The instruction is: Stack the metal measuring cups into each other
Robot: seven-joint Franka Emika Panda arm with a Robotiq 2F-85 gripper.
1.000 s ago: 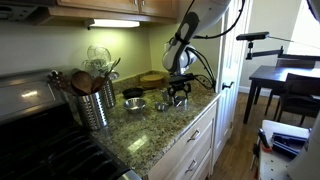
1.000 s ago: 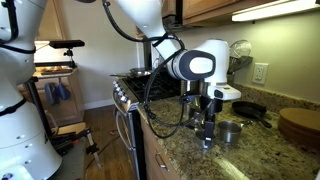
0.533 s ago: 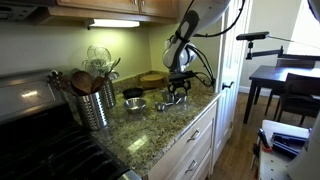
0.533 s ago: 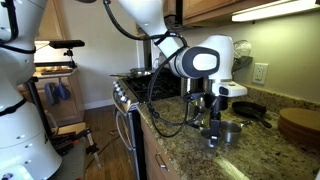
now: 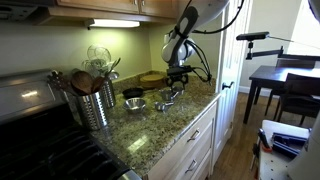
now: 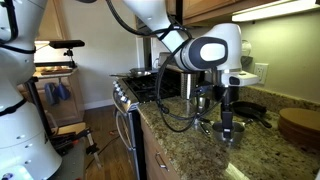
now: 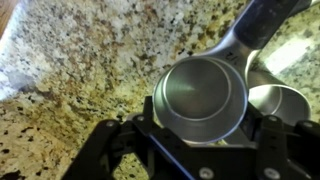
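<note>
In the wrist view my gripper (image 7: 205, 128) is shut on a shiny round metal measuring cup (image 7: 200, 95), with a jaw against each side of its wall. The cup's handle (image 7: 250, 28) points away to the upper right. A second metal measuring cup (image 7: 280, 100) sits just beside it on the right. In an exterior view the gripper (image 5: 173, 92) hangs low over the granite counter, with more small metal cups (image 5: 136, 104) to its left. It also shows in an exterior view (image 6: 227, 128), next to a dark pan. The held cup is off the counter.
A tall ribbed metal utensil canister (image 5: 96, 106) with wooden utensils stands by the stove. A dark round pan (image 5: 132, 93) sits near the wall and also shows in an exterior view (image 6: 252, 108). A round wooden board (image 6: 298, 124) lies beyond it. The counter's front edge (image 5: 185, 122) is close.
My gripper has risen a little with the cup in it, and shifted slightly sideways.
</note>
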